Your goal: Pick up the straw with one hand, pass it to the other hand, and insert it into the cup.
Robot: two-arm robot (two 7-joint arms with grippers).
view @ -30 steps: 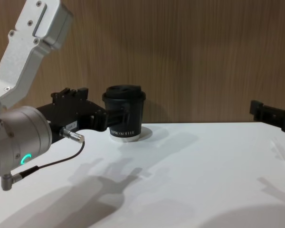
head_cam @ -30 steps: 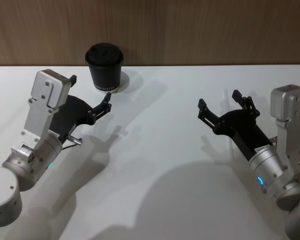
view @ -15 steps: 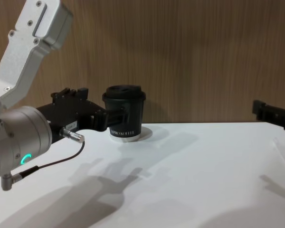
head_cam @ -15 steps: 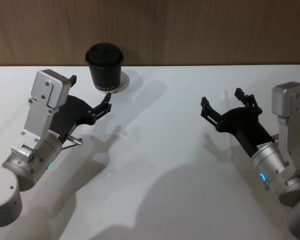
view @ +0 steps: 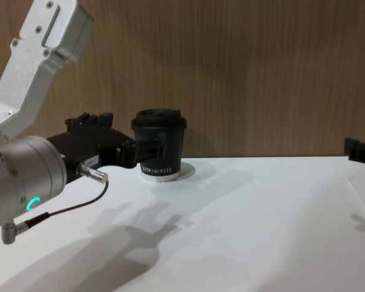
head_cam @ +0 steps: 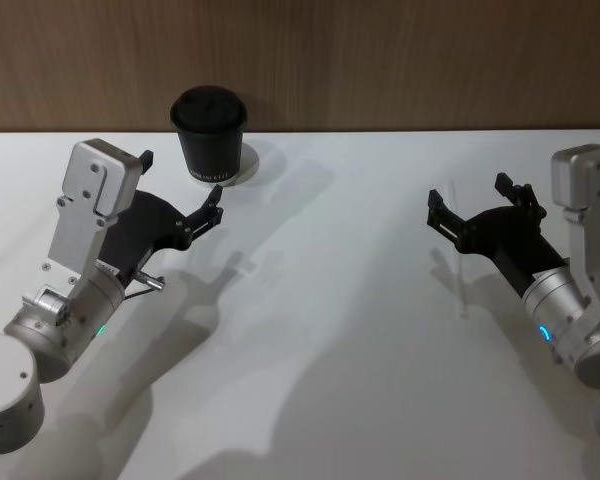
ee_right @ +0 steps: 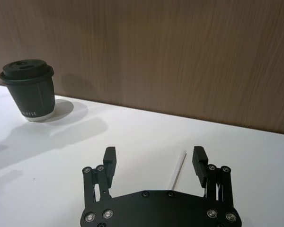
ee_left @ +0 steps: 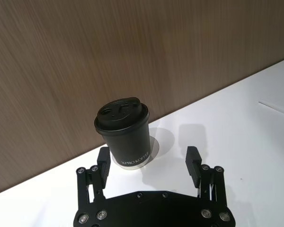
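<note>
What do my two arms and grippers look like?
Left gripper and right gripper: black, flat-bodied, two blocky fingers, visible screws. Arms: silver-grey cylinders with boxy housings. The left arm carries a green ring light and thin black cable; the right arm a blue ring light.

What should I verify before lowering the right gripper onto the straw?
1. Right gripper open: ok.
2. Straw between its jaws in the wrist view: ok, though off-centre.
3. Straw lying flat on the table, untouched: ok.
4. Left gripper open, near the cup: ok.
5. Cup upright, lid on: ok.
6. Gap from right gripper down to straw: cannot tell.
</note>
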